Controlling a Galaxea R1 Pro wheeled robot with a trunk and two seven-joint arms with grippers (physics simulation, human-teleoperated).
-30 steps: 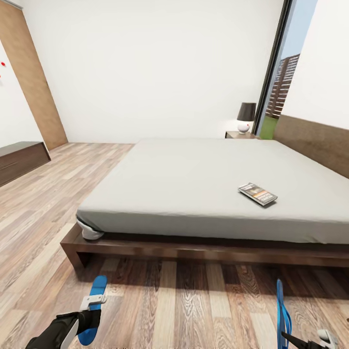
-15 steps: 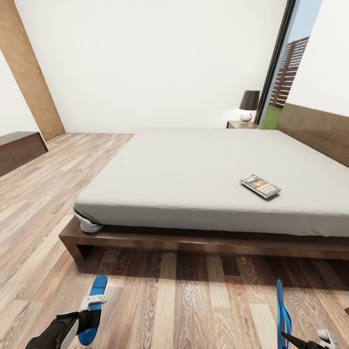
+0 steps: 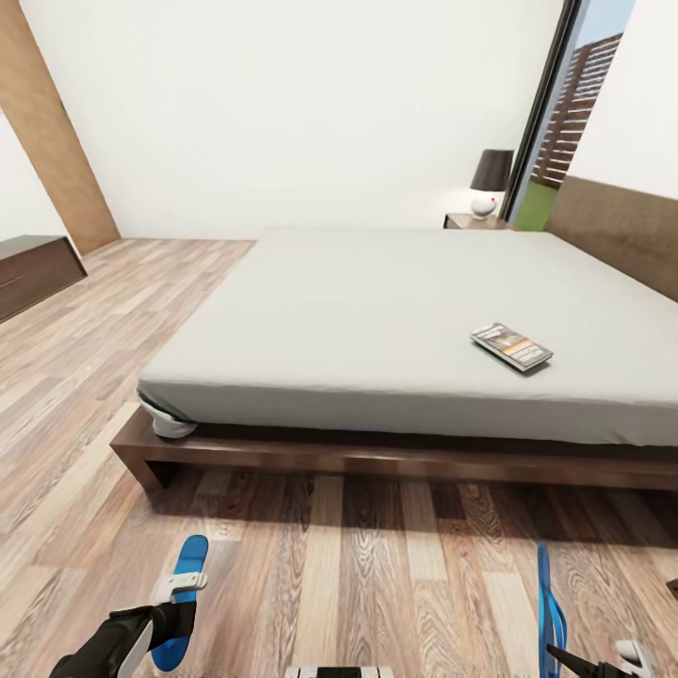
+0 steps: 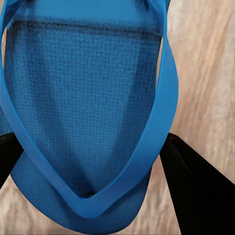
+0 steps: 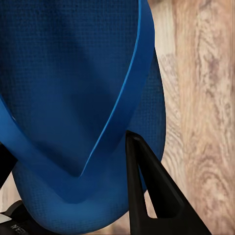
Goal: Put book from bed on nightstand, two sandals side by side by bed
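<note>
The bed [image 3: 377,311], a grey mattress on a dark wood frame, lies ahead of me in the head view. The book [image 3: 511,346] rests flat on the mattress toward its right side. A small dark nightstand [image 3: 468,222] stands at the bed's far corner. My left gripper [image 3: 172,607] is shut on one blue sandal [image 3: 192,556] low over the floor; the left wrist view has that sandal [image 4: 83,112] between the black fingers [image 4: 196,191]. My right gripper [image 3: 586,663] is shut on the other sandal [image 3: 546,603], held edge-on, with that same sandal [image 5: 63,73] showing close up beside one finger [image 5: 147,191].
A lamp [image 3: 492,179] stands on the nightstand beside the tall window [image 3: 565,113]. A long low dark cabinet [image 3: 33,273] sits at the left wall. A white lump [image 3: 171,426] lies on the bed frame at the mattress's near left corner. Wood-plank floor [image 3: 377,565] stretches between me and the bed.
The whole view has shifted: the bed now sits a little higher and nearer in the picture, so the camera moved. Both grippers still hold their sandals in the same spots.
</note>
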